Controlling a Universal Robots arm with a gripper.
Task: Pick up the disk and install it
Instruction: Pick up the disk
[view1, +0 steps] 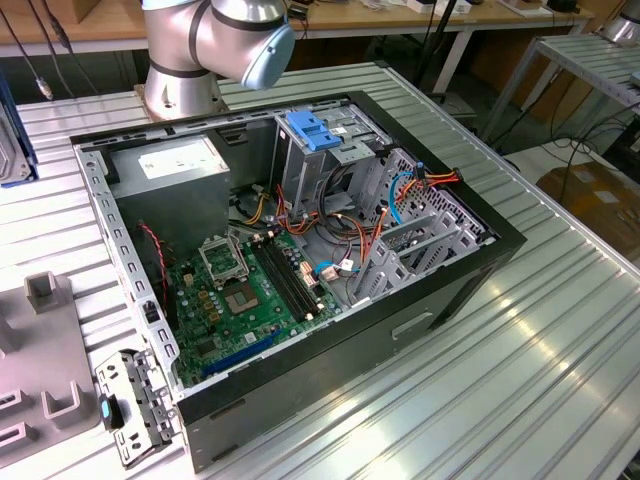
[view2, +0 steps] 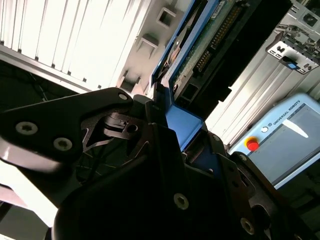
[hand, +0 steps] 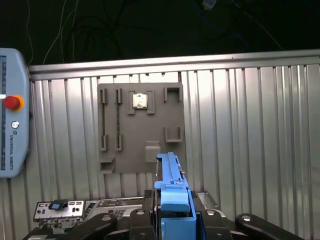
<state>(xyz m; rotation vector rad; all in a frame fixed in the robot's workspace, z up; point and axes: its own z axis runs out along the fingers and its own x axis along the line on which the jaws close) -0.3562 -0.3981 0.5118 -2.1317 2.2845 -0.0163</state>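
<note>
The gripper (hand: 173, 219) is clenched on the disk (hand: 169, 172); in the exterior view the arm (view1: 200, 45) stands at 11 o'clock of the open case (view1: 425, 322).

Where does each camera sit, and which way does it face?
Exterior view: off the arm, looking down into the open computer case; the arm's joint shows.
First wrist view: on the arm, facing the grey tray; gripper shut on the disk.
Second wrist view: on the arm, looking along the gripper at the disk.
Both wrist views share disk and pendant.
</note>
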